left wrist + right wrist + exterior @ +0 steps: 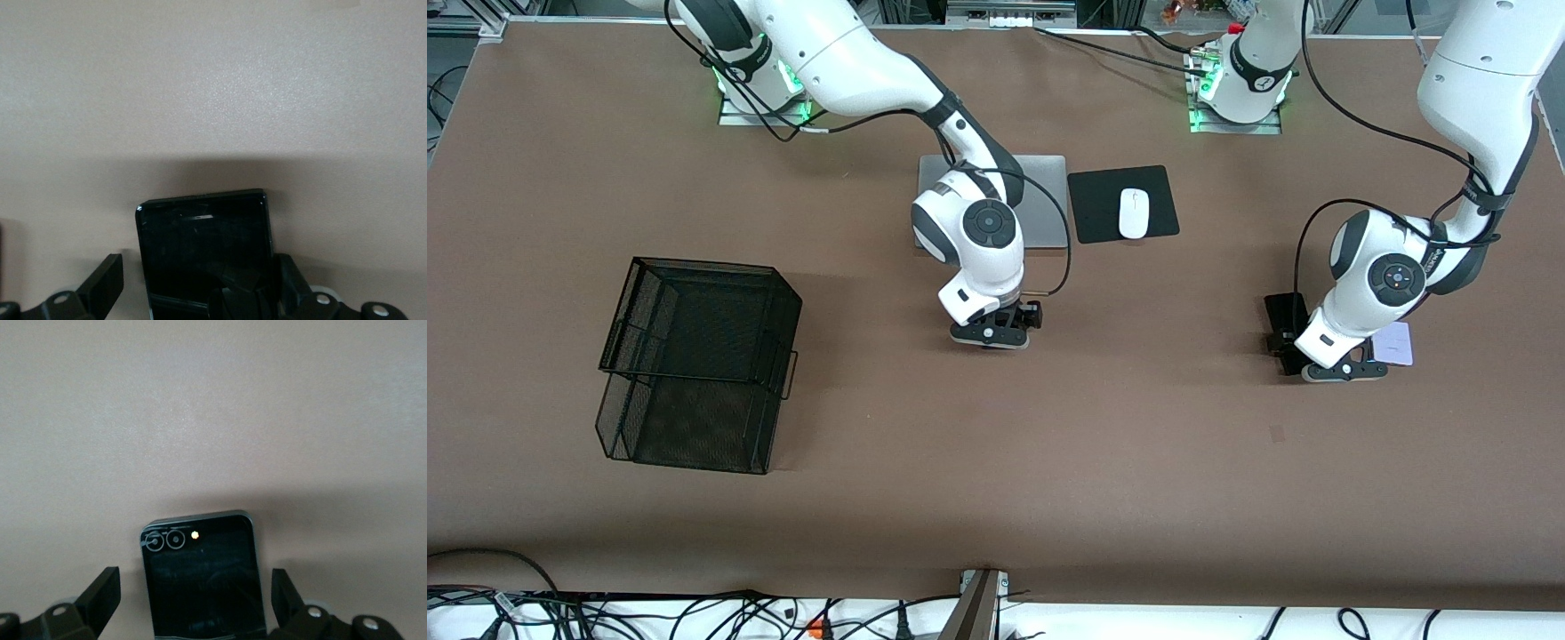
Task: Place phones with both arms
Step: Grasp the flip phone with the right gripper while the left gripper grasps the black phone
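Note:
My left gripper [1343, 370] is low over the table at the left arm's end. In the left wrist view the left gripper [200, 280] is open, its fingers [107, 287] on either side of the long black phone [203, 253]; one finger stands close against the phone's edge, the other apart. That phone's other end shows beside the gripper [1283, 320]. The pale-lavender phone [1396, 343] lies flat next to it. My right gripper [996, 334] is low over the table's middle. It is open [193, 590], straddling the small square black phone [200, 580], which lies flat with two camera rings showing.
A black wire basket [694, 356] stands toward the right arm's end. A silver laptop [1045, 200], and a white mouse [1134, 213] on a black pad [1094, 209], lie near the bases, farther from the front camera than the right gripper.

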Available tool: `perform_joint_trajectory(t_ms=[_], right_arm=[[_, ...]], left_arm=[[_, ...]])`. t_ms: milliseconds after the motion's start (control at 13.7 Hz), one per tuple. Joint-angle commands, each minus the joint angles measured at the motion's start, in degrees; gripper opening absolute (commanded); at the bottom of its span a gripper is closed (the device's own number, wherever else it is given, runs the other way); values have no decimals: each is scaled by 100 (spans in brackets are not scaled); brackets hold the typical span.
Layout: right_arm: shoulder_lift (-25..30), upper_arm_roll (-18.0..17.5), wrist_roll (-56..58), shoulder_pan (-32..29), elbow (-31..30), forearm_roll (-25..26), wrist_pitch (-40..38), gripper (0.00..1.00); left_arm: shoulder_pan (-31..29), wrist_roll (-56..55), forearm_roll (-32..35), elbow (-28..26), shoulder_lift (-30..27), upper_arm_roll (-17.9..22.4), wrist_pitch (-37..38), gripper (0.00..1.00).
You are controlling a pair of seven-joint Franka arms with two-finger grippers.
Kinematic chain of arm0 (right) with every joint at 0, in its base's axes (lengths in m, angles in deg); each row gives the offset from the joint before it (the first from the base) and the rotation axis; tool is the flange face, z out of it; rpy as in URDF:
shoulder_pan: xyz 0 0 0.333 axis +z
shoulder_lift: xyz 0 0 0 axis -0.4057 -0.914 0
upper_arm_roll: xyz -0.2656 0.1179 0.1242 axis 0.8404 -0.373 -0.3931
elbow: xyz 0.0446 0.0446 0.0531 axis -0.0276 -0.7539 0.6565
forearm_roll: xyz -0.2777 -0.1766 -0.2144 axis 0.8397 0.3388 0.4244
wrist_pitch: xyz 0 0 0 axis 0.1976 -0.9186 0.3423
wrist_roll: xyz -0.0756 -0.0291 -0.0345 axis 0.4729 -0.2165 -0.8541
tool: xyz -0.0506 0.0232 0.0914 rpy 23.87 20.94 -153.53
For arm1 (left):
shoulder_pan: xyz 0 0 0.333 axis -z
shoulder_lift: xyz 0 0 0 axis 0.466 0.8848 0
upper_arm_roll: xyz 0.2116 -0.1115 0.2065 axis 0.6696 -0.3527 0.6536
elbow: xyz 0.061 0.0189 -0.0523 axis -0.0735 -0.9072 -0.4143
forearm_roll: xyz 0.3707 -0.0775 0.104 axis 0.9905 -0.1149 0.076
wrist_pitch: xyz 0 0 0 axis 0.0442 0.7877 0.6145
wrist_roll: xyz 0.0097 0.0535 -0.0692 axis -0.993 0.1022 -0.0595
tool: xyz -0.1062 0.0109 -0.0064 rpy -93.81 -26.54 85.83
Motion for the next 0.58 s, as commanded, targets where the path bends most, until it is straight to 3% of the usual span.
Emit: perform_joint_trajectory(t_ms=[0,73,219,512], right_arm=[[-176,-12,-61,20,112,126,194,100],[-185,-12,-52,20,112,126,194,99],[-185,-12,-44,20,112,126,194,65],[-151,-12,18,20,112,134,168,15]], left_arm=[[-174,22,-323,-63,68,-177,5,94],[-166,31,-413,-63,68,-204,41,73],[-166,49,-414,-54,68,-205,41,37],[-148,58,-414,-36,51,-222,41,26]])
